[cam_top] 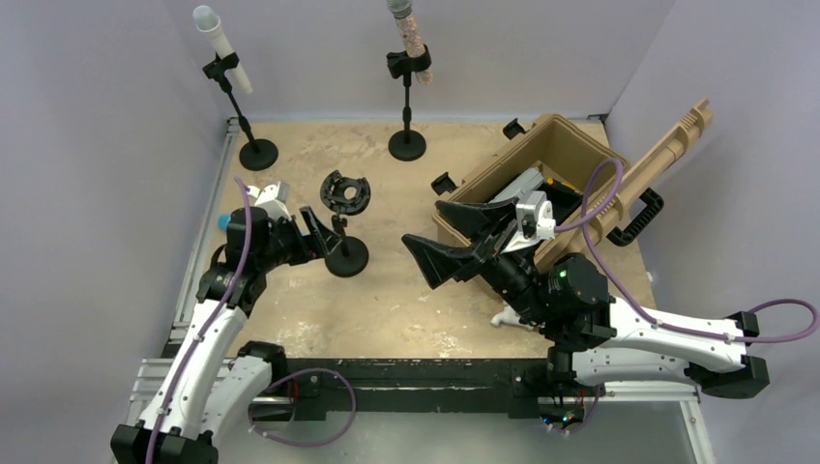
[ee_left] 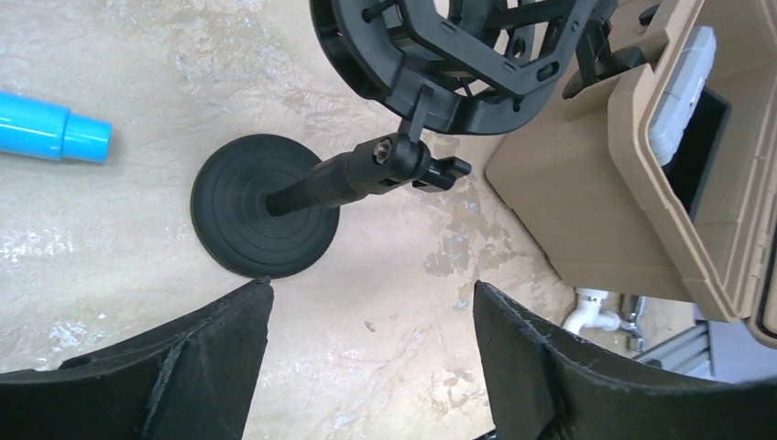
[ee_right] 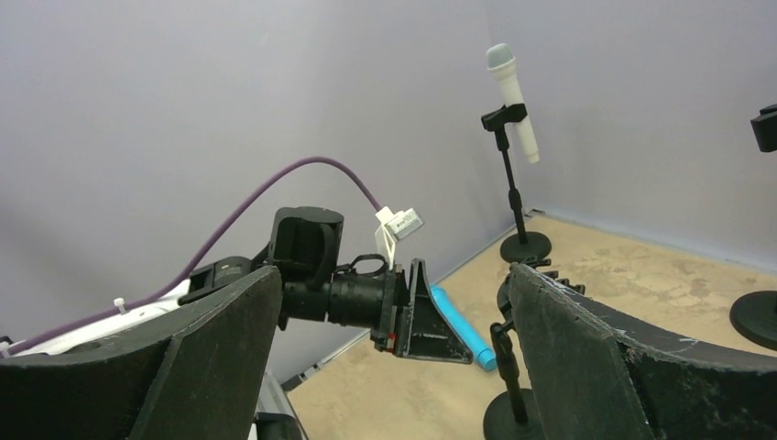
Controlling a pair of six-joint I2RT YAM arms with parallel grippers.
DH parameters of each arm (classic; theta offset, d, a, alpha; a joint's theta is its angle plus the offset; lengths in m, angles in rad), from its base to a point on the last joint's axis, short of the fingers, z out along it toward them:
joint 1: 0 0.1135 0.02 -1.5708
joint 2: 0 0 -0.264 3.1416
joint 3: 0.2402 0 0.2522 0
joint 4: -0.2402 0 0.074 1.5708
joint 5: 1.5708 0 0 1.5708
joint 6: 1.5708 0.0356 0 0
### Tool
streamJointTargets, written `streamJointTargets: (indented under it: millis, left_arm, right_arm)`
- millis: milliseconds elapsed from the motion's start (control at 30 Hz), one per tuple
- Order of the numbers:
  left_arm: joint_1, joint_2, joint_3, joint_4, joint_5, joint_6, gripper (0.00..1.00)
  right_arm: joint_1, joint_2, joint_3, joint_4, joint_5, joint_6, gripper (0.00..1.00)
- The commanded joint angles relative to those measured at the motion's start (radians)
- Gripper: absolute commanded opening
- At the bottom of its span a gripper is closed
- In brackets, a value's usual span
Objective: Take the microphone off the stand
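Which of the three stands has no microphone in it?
The near stand by the left tool: its ring mount is empty. The back-left stand and the back-right stand each hold one.

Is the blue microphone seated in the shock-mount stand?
No, the blue microphone lies flat on the table, apart from the empty stand.

Robotics lab cell: plain purple walls [cam_top: 87,116], scuffed tabletop [cam_top: 406,309], 2 white robot arms [cam_top: 208,338].

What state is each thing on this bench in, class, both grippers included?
white microphone, clipped, tilted
speckled microphone, clipped, near upright
blue microphone, lying loose, unmounted
shock-mount stand, upright, empty
tan case, lid open
left gripper, jaws open, empty
right gripper, jaws open, empty
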Motion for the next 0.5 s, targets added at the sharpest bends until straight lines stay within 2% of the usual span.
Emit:
streamJointTargets:
  millis: [0,100,233,367,467]
  left_arm:
    - [-0.093,0.009,0.058,-0.036,-0.186,0.072,0.81]
    - [-0.147,0.068,0.086,-0.028,-0.251,0.061,0.87]
    - [-0.202,0.112,0.035,0.082,-0.377,0.030,0.79]
    - [-0.220,0.082,-0.178,0.407,-0.420,-0.016,0.80]
    - [-0.247,0.069,-0.332,0.680,-0.470,0.020,0.79]
  right_arm:
    - [0.004,0.003,-0.005,0.052,-0.009,0.006,0.92]
    - [0.004,0.003,-0.005,0.054,-0.011,0.005,0.92]
    - [0.003,-0.006,-0.011,0.052,-0.009,0.010,0.92]
    - [0.004,-0.022,-0.025,0.055,-0.002,0.012,0.92]
    - [0.005,-0.027,-0.026,0.051,0.000,0.011,0.92]
